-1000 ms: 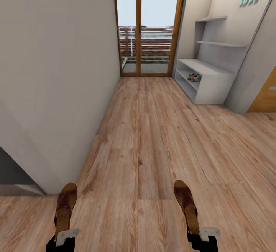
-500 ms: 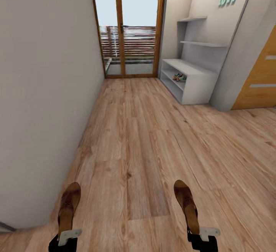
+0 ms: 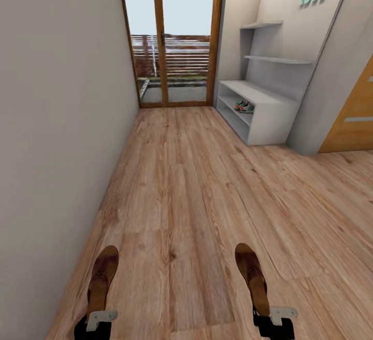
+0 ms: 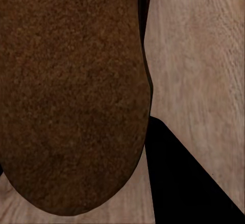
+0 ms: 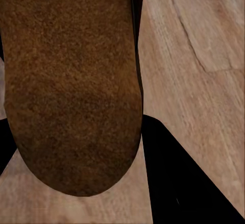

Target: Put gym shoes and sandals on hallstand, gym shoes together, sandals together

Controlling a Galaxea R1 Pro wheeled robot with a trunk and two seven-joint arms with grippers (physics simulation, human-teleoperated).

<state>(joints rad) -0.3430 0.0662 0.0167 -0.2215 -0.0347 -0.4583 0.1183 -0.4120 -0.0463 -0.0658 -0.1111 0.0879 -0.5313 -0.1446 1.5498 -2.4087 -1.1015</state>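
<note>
Each gripper carries one dark-brown leather sandal with a tan footbed: the left gripper (image 3: 98, 321) has its jaws closed on the left sandal (image 3: 101, 280), the right gripper (image 3: 269, 316) on the right sandal (image 3: 252, 277), both toes pointing forward above the wood-plank corridor floor (image 3: 197, 190). The cream-white gym shoes with green stripes (image 3: 243, 106) sit on the pale grey hallstand's (image 3: 269, 117) lower shelf.

We see two dark-brown leather sandals (image 3: 102, 278) (image 3: 252, 277) with tan footbeds over the light brown, grainy wood-plank floor (image 3: 191, 185); beyond it stands the pale grey-white shelf unit (image 3: 269, 109), holding cream sneakers with green and red-orange accents (image 3: 244, 106).
</note>
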